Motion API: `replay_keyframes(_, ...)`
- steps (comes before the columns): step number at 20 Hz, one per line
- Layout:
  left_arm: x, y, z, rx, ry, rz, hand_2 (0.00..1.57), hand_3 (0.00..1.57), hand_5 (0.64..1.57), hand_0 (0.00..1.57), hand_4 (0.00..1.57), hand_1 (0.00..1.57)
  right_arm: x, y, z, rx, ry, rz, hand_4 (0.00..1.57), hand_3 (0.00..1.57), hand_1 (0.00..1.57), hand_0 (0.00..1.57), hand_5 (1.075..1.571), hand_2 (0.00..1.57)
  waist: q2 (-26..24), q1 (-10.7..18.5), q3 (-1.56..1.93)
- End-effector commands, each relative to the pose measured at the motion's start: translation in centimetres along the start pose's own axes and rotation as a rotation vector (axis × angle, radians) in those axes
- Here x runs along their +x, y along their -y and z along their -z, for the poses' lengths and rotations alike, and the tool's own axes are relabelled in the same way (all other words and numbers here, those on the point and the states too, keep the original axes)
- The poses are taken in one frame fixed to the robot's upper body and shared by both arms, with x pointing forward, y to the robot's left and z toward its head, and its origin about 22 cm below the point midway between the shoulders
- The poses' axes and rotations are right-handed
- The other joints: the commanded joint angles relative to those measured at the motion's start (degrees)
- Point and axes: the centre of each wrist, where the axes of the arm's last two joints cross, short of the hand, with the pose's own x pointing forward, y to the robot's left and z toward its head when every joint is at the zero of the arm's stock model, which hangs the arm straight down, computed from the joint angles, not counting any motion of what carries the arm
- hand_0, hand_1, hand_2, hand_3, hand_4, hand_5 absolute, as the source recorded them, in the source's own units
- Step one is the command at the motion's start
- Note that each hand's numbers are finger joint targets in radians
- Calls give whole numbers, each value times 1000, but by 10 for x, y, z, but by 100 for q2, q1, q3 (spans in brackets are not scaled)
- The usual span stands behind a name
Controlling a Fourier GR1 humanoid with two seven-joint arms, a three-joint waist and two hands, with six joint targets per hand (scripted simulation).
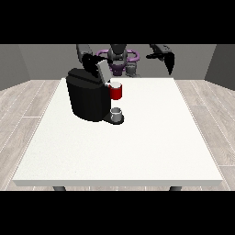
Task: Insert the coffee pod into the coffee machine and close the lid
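A black coffee machine (86, 98) stands on the left part of the white table (137, 147). Its grey lid (103, 71) is raised and tilted back. A red pod holder (116, 92) with a pale top sticks out at the machine's front, and a small grey cup (116, 113) sits on the base below it. The hand at the view's left (90, 60) is right behind the raised lid, touching or close to its upper edge. The hand at the view's right (161, 54) hangs in the air well above the far right of the table, holding nothing that I can see.
The robot's torso (120, 58) with purple parts stands behind the table's far edge. A wooden floor (27, 105) surrounds the table. White tabletop stretches right of and in front of the machine.
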Motion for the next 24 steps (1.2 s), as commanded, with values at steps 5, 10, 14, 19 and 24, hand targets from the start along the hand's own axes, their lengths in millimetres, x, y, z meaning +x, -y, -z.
replay_keyframes(5, 12, -5, 5, 11, 5, -6, 0, 0, 1571, 0, 24, 0, -6, -20, 10, 27, -38, -25, 182, 0, 0, 0, 1571, 0, 115, 166, 20)
replay_keyframes(10, -12, -31, -5, 67, -20, 14, 0, 0, 1571, 0, 169, 0, 23, -52, 21, 140, -13, -68, 0, 0, 0, 0, 1571, 0, -19, -126, 18)
replay_keyframes(14, -10, -26, 0, 31, -33, -23, 0, 0, 1571, 0, 139, 0, 43, -60, 35, 128, 17, -116, 125, 0, 0, 0, 1571, 0, 49, -19, 18)
replay_keyframes(19, -6, 4, 1, 10, -13, -7, 0, 0, 1571, 0, 0, 0, 46, -40, 43, 113, 26, -122, 142, 0, 0, 0, 1571, 0, 20, 113, 19)
replay_keyframes(24, -8, -2, -7, 3, 24, 17, 0, 0, 1571, 0, 202, 0, 22, -70, 26, 161, 58, -100, 30, 0, 0, 0, 1571, 0, -159, 56, 20)
